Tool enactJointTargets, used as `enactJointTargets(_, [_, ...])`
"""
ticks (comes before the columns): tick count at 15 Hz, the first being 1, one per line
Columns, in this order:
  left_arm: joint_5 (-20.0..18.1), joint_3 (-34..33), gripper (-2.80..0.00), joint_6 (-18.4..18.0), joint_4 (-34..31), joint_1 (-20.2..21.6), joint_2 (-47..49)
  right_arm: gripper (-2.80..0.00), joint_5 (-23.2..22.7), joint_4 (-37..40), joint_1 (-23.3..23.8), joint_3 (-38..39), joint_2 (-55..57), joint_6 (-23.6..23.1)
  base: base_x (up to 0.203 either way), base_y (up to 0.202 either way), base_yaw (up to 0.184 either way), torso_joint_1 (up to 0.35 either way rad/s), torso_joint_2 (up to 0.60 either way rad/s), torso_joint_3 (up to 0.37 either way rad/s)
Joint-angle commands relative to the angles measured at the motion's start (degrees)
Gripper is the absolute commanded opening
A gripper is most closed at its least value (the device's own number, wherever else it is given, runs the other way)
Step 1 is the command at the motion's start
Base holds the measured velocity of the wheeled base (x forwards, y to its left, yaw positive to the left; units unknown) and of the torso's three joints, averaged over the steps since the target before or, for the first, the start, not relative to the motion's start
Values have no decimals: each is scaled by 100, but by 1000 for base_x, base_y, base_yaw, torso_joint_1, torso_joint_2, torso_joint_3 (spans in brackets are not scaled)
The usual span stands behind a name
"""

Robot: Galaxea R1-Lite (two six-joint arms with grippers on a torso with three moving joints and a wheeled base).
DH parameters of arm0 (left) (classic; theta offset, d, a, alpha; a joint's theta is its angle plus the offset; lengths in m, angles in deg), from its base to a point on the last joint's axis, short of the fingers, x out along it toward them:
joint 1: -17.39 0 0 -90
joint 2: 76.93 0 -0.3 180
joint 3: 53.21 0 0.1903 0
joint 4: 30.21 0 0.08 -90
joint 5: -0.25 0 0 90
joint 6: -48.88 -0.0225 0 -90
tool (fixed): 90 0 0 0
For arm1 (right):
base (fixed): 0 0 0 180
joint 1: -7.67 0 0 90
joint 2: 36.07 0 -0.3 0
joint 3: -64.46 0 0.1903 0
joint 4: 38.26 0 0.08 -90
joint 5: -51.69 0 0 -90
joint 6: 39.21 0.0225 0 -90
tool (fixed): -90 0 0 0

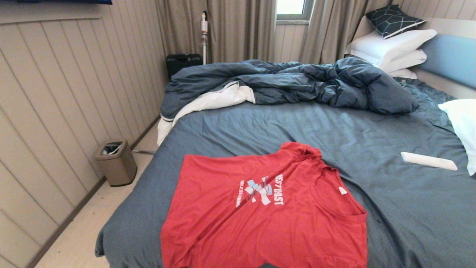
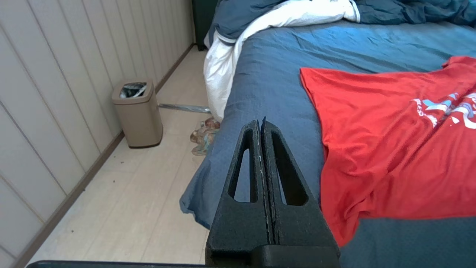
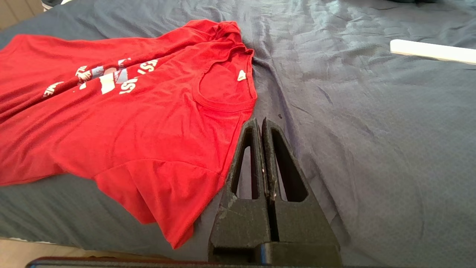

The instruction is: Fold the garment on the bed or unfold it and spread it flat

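The garment [image 1: 260, 212] is a red T-shirt lying mostly spread out, print up, on the near part of the bed [image 1: 372, 149], its collar to the right and its far sleeve bunched. The left wrist view shows the garment [image 2: 390, 141] to one side of my left gripper [image 2: 261, 124], which is shut and empty above the bed's left edge. In the right wrist view the garment [image 3: 130, 123] lies beside my right gripper [image 3: 259, 123], shut and empty, close to the collar side. Neither gripper appears in the head view.
A rumpled dark blue duvet [image 1: 290, 83] with white lining lies across the far bed. White pillows [image 1: 394, 48] stack at the headboard, another pillow [image 1: 463, 126] at right. A white flat object [image 1: 427, 160] rests on the sheet. A beige bin [image 1: 116, 162] stands on the floor at left.
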Motion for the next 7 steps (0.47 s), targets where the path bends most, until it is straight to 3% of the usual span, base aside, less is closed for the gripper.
enactJointTargets(1, [-2, 0, -280, -1, 4, 0, 9, -280, 0, -2, 0, 0, 17, 0, 0, 0, 0, 0, 0, 0])
enactJointTargets(7, [-2, 0, -280, 26, 4, 0, 9, -280, 0, -2, 0, 0, 17, 0, 0, 0, 0, 0, 0, 0])
